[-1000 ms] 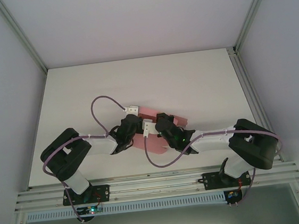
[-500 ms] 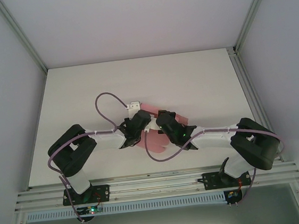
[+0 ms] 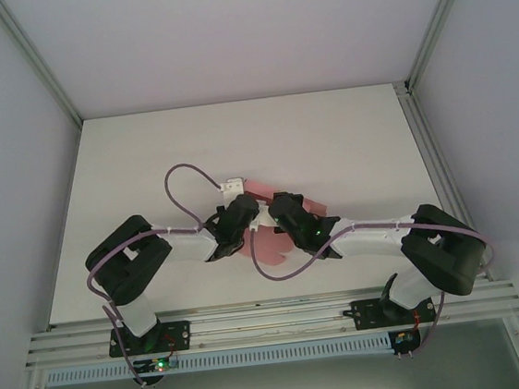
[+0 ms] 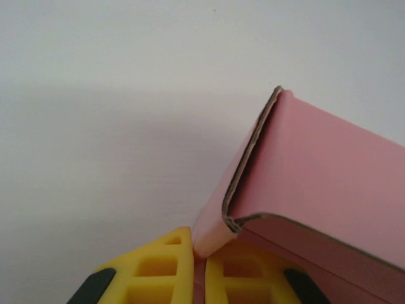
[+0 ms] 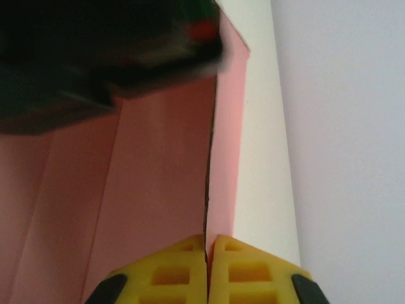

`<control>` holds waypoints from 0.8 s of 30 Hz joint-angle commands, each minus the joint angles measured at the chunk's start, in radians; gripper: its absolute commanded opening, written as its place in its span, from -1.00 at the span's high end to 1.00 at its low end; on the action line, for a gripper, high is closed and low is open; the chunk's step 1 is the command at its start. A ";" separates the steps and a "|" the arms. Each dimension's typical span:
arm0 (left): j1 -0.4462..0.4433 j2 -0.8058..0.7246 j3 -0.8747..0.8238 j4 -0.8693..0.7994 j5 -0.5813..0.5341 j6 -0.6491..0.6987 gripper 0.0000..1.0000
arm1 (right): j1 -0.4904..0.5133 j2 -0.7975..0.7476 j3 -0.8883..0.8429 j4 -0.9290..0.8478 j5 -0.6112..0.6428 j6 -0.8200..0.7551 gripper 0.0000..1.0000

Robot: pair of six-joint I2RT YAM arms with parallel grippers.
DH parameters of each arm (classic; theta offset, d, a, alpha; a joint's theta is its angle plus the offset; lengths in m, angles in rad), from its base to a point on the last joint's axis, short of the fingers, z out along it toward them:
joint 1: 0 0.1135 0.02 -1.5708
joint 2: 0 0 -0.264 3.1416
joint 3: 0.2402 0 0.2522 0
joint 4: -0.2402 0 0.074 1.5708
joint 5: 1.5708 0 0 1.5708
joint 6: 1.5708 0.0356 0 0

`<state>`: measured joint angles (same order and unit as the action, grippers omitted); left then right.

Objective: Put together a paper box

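The left gripper (image 4: 198, 244) is seen at the left end of the paper box (image 4: 316, 190), its yellow fingers (image 4: 168, 266) pinched on the corner of a folded pink flap. The box is held between both arms over the white table (image 3: 328, 141); whether it is touching the table cannot be told. At the box's right side, the right gripper (image 5: 207, 239) is clamped on the thin edge of an upright panel. Panels are creased and raised, but no closed box is formed, so much folding and tucking is judged to remain.
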<state>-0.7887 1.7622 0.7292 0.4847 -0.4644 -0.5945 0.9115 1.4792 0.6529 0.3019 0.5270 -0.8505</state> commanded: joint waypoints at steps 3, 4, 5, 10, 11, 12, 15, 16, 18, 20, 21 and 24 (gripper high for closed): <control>0.048 0.051 -0.057 0.102 0.077 0.079 0.67 | -0.002 -0.010 0.006 -0.125 -0.152 0.099 1.00; 0.050 0.050 -0.060 0.115 0.082 0.086 0.66 | -0.003 -0.015 0.006 -0.125 -0.157 0.100 1.00; 0.049 0.050 -0.058 0.114 0.088 0.095 0.66 | -0.005 -0.017 0.004 -0.128 -0.164 0.099 1.00; 0.051 0.054 -0.032 0.109 0.098 0.122 0.59 | -0.015 -0.010 0.013 -0.148 -0.176 0.103 1.00; 0.054 0.058 -0.030 0.113 0.091 0.123 0.58 | -0.016 -0.008 0.014 -0.151 -0.177 0.103 1.00; 0.055 0.061 -0.024 0.114 0.090 0.129 0.51 | -0.018 -0.006 0.013 -0.152 -0.179 0.103 1.00; 0.060 0.079 -0.006 0.118 0.100 0.139 0.50 | -0.023 -0.007 0.011 -0.153 -0.187 0.107 1.00; 0.061 0.083 -0.001 0.120 0.100 0.142 0.51 | -0.025 -0.005 0.012 -0.157 -0.191 0.107 1.00; 0.062 0.082 -0.001 0.135 0.111 0.154 0.50 | -0.028 -0.004 0.014 -0.165 -0.195 0.107 1.00; 0.062 0.077 -0.002 0.160 0.127 0.168 0.51 | -0.031 -0.001 0.014 -0.172 -0.199 0.105 1.00; 0.062 0.074 -0.001 0.167 0.135 0.176 0.51 | -0.031 0.002 0.015 -0.176 -0.200 0.104 1.00; 0.064 0.064 0.023 0.139 0.136 0.186 0.51 | -0.031 0.012 0.024 -0.190 -0.200 0.101 1.00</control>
<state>-0.7364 1.8248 0.7113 0.6075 -0.3389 -0.4480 0.8722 1.4609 0.6788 0.2436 0.4435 -0.7799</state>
